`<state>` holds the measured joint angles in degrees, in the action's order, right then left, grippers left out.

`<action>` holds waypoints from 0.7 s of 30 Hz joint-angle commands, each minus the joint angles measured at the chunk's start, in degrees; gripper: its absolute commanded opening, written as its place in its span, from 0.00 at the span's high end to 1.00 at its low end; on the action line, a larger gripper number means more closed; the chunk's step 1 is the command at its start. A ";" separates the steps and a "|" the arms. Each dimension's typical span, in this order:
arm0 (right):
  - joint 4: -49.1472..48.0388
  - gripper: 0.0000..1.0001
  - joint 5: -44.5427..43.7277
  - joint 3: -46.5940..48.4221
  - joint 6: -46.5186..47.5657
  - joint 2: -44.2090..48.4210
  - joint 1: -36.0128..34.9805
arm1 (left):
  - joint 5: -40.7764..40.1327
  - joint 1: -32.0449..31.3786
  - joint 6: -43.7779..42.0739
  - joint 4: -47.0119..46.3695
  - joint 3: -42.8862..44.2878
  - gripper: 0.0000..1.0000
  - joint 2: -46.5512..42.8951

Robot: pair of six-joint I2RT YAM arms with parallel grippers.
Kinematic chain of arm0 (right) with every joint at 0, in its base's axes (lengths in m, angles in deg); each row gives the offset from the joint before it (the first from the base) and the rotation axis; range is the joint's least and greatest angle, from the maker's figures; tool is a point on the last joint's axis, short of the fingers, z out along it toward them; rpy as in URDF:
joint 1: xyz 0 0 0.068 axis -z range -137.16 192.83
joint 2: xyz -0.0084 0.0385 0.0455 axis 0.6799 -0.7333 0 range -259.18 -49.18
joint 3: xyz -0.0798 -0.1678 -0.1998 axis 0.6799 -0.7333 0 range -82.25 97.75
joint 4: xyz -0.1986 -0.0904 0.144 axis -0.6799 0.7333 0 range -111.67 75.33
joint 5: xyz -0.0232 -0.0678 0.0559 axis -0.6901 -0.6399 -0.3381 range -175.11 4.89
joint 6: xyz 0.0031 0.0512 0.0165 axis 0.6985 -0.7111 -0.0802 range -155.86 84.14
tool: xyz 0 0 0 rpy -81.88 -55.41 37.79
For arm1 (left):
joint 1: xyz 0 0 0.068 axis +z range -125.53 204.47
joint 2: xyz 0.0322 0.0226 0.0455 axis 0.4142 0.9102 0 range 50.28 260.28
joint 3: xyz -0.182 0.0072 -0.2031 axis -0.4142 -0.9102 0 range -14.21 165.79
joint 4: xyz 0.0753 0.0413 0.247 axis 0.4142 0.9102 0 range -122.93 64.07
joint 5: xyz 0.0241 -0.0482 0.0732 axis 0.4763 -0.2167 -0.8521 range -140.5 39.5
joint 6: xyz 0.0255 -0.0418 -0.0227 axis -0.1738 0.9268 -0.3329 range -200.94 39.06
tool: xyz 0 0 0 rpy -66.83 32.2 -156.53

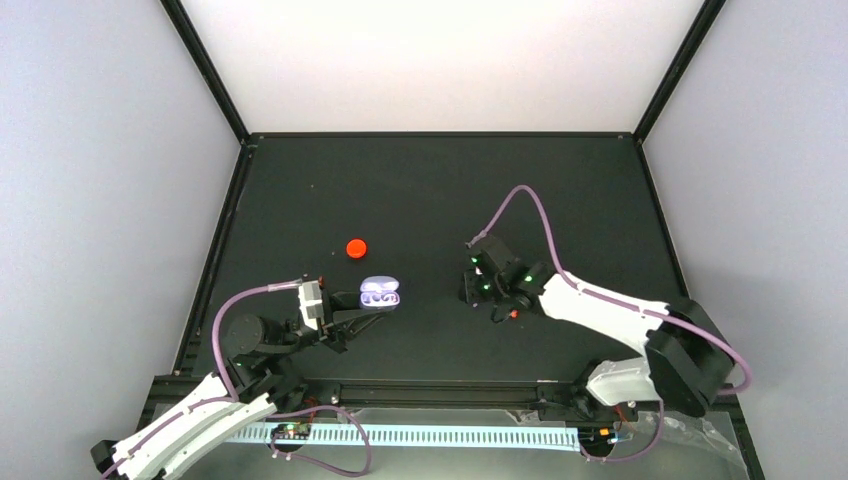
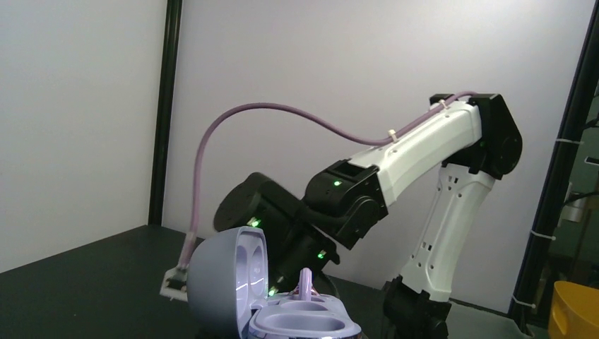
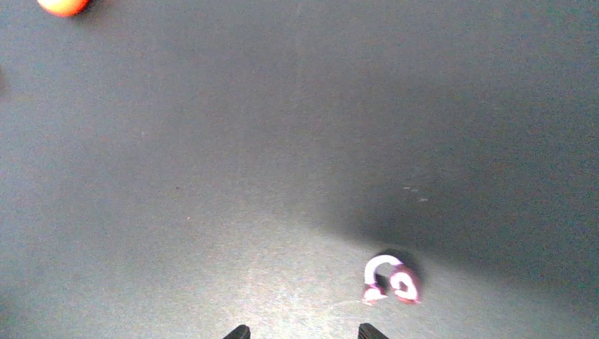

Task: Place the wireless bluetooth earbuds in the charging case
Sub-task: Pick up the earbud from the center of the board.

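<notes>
While my left end effector (image 1: 352,318) is closed on the charging case (image 1: 380,294), holding it at the front left of the tabletop (image 1: 440,190) with the lid tipped open, the job looks about half done. A first earbud (image 2: 306,281) stands in one well, though it pokes up as if not fully seated; the other well looks vacant from the left wrist view. The second earbud (image 3: 390,279) lies on the tabletop just beyond and to the right of my right end effector (image 3: 304,330), whose jaws stand apart with nothing between them. What is left, as I judge it: pick that bud up, carry it across to the case, and seat both properly.
</notes>
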<state>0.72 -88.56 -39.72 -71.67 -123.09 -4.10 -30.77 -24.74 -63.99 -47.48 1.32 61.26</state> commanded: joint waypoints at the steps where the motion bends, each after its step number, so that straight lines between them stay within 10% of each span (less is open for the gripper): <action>1: -3.54 0.61 5.01 3.03 1.11 -5.63 -1.03 | 0.21 -0.31 -0.12 -0.83 0.82 0.98 0.34; 21: 1.05 0.61 -3.30 5.00 -0.77 -16.79 -1.03 | -0.04 -0.29 -0.34 -0.38 0.64 0.98 -0.18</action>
<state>0.55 -88.10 -33.56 -70.99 -140.16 -5.00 -30.77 -24.74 -64.01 -47.48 1.32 61.26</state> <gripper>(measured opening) 0.391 0.263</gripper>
